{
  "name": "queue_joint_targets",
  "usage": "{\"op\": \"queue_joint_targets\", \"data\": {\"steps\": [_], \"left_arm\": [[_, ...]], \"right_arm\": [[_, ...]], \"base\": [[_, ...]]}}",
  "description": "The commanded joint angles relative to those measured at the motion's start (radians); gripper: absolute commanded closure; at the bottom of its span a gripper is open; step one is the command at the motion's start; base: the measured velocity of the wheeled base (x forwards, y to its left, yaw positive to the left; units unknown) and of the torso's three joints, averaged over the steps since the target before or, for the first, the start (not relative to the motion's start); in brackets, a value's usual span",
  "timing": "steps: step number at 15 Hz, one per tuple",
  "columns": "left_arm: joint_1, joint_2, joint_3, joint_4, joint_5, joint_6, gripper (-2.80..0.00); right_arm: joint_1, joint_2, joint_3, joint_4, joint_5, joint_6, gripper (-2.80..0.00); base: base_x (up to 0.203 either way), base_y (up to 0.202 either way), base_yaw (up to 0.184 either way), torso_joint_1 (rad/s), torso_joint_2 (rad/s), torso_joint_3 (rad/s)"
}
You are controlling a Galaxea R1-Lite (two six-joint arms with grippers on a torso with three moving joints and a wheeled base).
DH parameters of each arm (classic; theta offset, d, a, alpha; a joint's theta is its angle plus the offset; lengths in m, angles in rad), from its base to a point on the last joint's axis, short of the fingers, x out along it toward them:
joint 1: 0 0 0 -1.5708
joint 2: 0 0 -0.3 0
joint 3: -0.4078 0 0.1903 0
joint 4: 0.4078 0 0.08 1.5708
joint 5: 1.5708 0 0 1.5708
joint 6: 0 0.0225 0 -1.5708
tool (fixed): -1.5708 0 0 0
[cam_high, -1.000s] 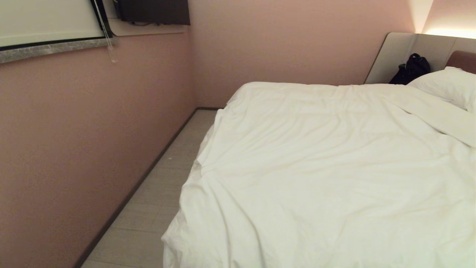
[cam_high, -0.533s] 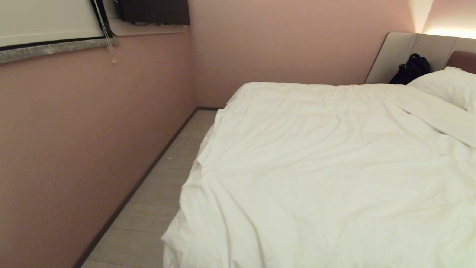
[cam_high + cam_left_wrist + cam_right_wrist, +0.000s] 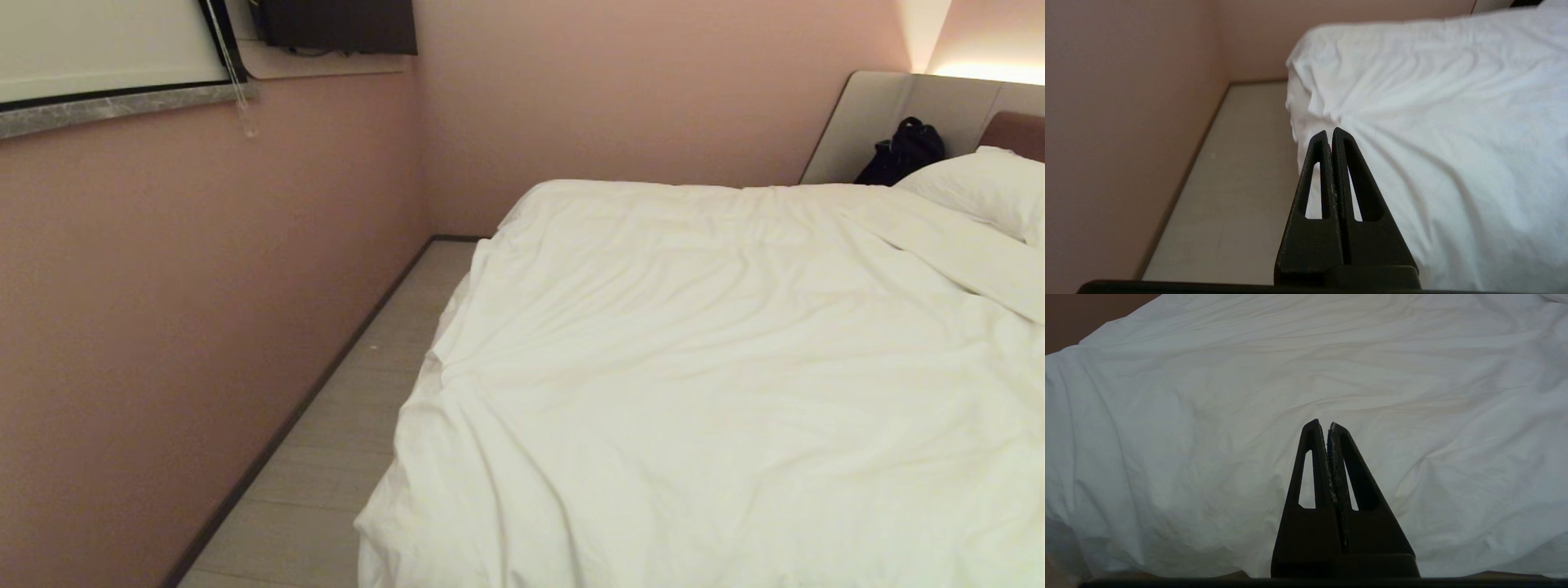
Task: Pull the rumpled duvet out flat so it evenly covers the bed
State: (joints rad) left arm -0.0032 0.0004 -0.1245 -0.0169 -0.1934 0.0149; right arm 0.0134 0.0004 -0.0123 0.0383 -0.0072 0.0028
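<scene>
While both claws sit pressed together and empty, left gripper [image 3: 1331, 132] off the bed's [image 3: 1008, 126] corner, right gripper [image 3: 1323, 424] facing its side, the duvet [image 3: 718, 367] lies wrinkled across the mattress, overhanging the edges.

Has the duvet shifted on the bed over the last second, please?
No. The duvet keeps its folds and its edge in place against the black bag and floor.

Left gripper [image 3: 1331, 132] and right gripper [image 3: 1323, 425]: matte black, tapered triangular fingers with slotted cut-outs; right pads apparently scuffed pale.
</scene>
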Motion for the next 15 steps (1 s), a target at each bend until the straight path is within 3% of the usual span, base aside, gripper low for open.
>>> {"op": "queue_joint_targets", "data": {"steps": [1,5,11,13,15], "left_arm": [[0.0,0.0,0.002,0.036,-0.002,0.0,0.0],[0.0,0.0,0.003,0.15,-0.003,-0.001,0.0],[0.0,0.0,0.027,0.152,0.015,-0.017,0.0],[0.0,0.0,0.046,0.151,0.099,-0.023,0.0],[0.0,0.0,0.055,0.126,0.129,-0.026,0.0]], "right_arm": [[0.0,0.0,0.0,0.0,0.001,0.0,0.0],[0.0,0.0,0.0,0.0,0.0,0.0,0.0],[0.0,0.0,0.0,0.0,0.001,0.0,0.0],[0.0,0.0,0.0,0.0,0.0,0.0,0.0],[0.0,0.0,0.0,0.0,0.001,0.0,0.0]], "base": [[0.0,0.0,0.0,0.0,0.0,0.0],[0.0,0.0,0.0,0.0,0.0,0.0],[0.0,0.0,0.0,0.0,0.0,0.0],[0.0,0.0,0.0,0.0,0.0,0.0],[0.0,0.0,0.0,0.0,0.0,0.0]]}}
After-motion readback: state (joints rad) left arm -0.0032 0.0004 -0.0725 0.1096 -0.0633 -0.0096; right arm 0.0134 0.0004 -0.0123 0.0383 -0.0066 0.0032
